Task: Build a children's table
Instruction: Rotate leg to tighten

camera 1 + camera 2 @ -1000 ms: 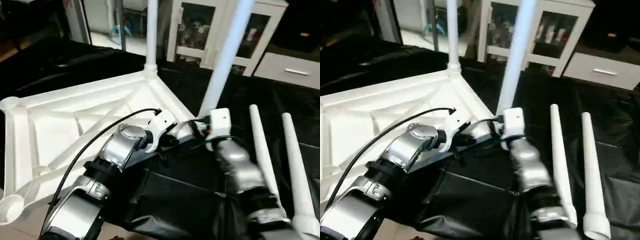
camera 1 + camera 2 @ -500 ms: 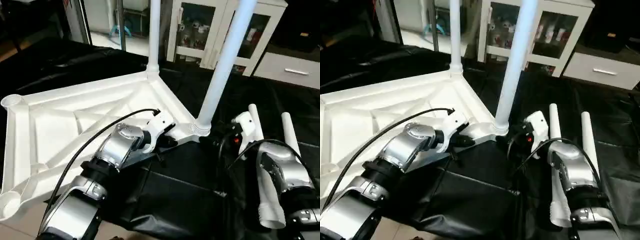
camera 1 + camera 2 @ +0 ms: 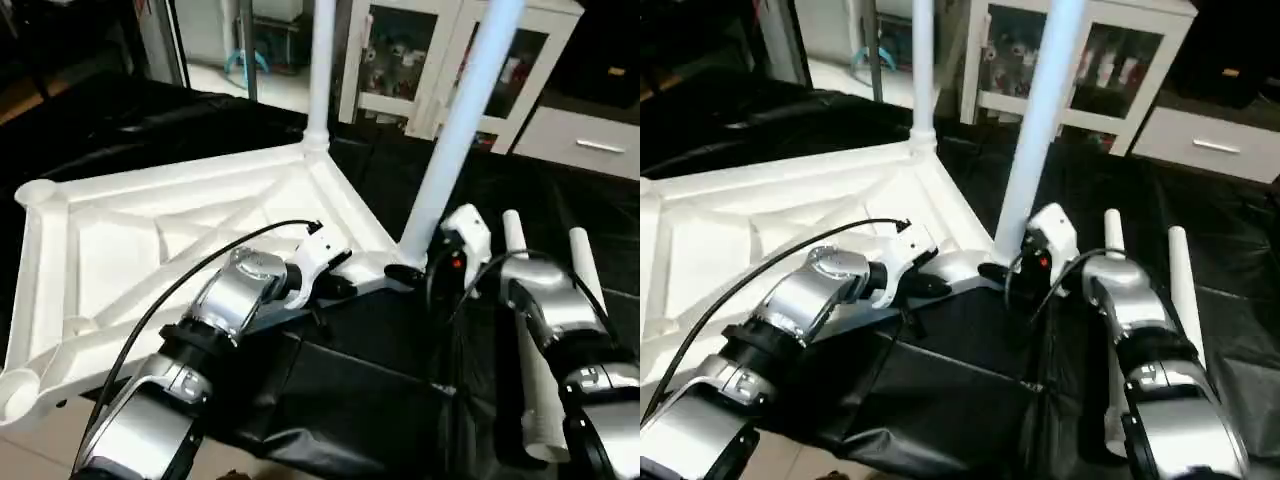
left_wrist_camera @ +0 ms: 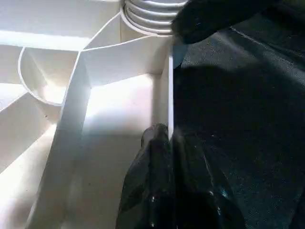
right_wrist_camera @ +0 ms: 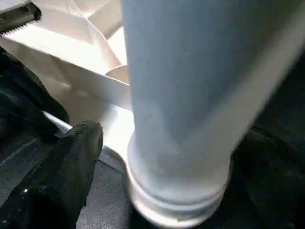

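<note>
The large white ribbed plastic square top [image 3: 150,250] lies underside-up on the black-covered table [image 3: 340,390]. Two white tapered tube legs [image 3: 462,120] are seated upright; two lie loose [image 3: 585,270] beside the right arm.

The left end effector [image 4: 167,143] is clamped on the top's rim. The right end effector [image 5: 162,143] is spread around the near leg's base. The near-left sockets [image 3: 38,192] are unobstructed.

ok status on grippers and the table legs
Left gripper shut on table top rim. Right gripper open around near leg base. Two spare legs flat at right.
</note>
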You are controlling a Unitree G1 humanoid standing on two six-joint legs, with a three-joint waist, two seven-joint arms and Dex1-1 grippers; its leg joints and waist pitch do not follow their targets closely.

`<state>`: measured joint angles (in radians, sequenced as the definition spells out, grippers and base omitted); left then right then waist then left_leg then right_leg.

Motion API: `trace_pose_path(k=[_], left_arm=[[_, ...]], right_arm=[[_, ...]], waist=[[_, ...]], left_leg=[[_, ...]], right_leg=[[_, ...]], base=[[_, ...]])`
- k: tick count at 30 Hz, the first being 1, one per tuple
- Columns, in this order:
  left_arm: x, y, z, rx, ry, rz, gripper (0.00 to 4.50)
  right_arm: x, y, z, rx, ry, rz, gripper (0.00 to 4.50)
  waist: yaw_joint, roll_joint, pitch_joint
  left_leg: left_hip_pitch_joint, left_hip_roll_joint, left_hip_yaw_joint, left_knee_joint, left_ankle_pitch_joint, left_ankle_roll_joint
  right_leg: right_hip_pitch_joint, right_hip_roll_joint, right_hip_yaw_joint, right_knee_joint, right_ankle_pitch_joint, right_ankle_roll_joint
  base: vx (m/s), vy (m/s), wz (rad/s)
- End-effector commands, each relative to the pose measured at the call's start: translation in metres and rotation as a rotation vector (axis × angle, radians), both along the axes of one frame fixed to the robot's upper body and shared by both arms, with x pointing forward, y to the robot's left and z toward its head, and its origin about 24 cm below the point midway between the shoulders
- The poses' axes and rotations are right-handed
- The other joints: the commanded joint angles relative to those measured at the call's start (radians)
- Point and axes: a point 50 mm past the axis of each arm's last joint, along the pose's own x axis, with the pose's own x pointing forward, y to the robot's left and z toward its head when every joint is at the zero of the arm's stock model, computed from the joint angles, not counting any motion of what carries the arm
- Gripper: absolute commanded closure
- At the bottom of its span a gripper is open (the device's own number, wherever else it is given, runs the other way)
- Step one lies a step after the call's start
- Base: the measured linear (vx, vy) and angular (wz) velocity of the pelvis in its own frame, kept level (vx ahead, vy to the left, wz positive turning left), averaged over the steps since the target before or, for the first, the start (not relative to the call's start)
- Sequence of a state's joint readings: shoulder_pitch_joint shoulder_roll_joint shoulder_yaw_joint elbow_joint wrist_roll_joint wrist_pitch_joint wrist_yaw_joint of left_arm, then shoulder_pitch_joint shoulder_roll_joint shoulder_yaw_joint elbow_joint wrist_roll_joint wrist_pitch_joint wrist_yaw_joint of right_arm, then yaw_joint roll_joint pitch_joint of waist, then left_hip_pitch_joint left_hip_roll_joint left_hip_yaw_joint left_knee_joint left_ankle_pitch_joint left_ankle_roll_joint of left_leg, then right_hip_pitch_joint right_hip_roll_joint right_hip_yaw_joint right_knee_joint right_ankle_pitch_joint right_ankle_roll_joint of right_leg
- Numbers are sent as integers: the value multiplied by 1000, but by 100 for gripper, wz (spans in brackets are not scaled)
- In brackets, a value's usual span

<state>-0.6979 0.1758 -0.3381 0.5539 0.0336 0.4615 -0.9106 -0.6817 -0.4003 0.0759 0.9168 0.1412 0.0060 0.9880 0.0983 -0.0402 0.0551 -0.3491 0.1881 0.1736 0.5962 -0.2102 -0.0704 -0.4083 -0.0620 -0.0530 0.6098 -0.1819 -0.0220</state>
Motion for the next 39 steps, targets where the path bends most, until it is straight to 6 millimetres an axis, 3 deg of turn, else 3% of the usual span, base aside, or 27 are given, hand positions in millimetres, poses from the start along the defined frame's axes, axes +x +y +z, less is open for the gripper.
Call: trace_pose_path(k=[1, 9, 19, 30, 31, 37, 38, 39], left_arm=[[-7, 0, -9, 2, 47, -14, 450], [-8, 1, -9, 4, 49, -14, 450], [-9, 0, -9, 8, 53, -23, 450], [-11, 1, -10, 9, 59, -25, 450], [-11, 1, -10, 7, 59, -23, 450], [-11, 0, -10, 3, 58, -20, 450], [-11, -1, -10, 2, 58, -21, 450], [-11, -1, -10, 1, 57, -21, 450]], right_arm=[[2, 0, 3, -1, -8, 9, 3], [3, 0, 2, 8, -11, 29, 57], [2, -2, 2, 20, -19, 49, 160], [2, 1, -1, 50, -24, 44, 178], [3, 2, -4, 94, -27, -37, 178], [0, 12, -21, 153, -32, -229, 178], [-1, 17, -25, 176, -41, -276, 178], [-2, 21, -27, 185, -53, -326, 178]], waist=[[3, -5, -68], [5, 0, -68], [4, 2, -69], [6, -1, -70], [5, -4, -70], [-8, 0, -65], [-8, 7, -63], [-9, 6, -64]], left_leg=[[1, 44, -6, -61, -47, 115], [3, 46, -6, -61, -64, 109], [3, 47, -6, -61, -66, 110], [2, 47, -6, -59, -50, 123], [1, 47, -6, -59, -50, 123], [0, 47, -8, -66, -93, 88], [1, 47, -7, -68, -104, 80], [2, 49, -9, -70, -106, 72]], right_leg=[[64, -86, 43, -49, -7, -321], [63, -87, 40, -52, -36, -320], [64, -86, 38, -49, -17, -330], [64, -87, 37, -47, -10, -332], [64, -87, 38, -46, -14, -331], [63, -89, 39, -57, -93, -303], [59, -89, 41, -61, -108, -291], [60, -91, 41, -61, -115, -286]], base=[[0, 0, 0], [0, 0, 0], [0, 0, 0], [0, 0, 0], [0, 0, 0], [0, 0, 0], [0, 0, 0], [0, 0, 0]])
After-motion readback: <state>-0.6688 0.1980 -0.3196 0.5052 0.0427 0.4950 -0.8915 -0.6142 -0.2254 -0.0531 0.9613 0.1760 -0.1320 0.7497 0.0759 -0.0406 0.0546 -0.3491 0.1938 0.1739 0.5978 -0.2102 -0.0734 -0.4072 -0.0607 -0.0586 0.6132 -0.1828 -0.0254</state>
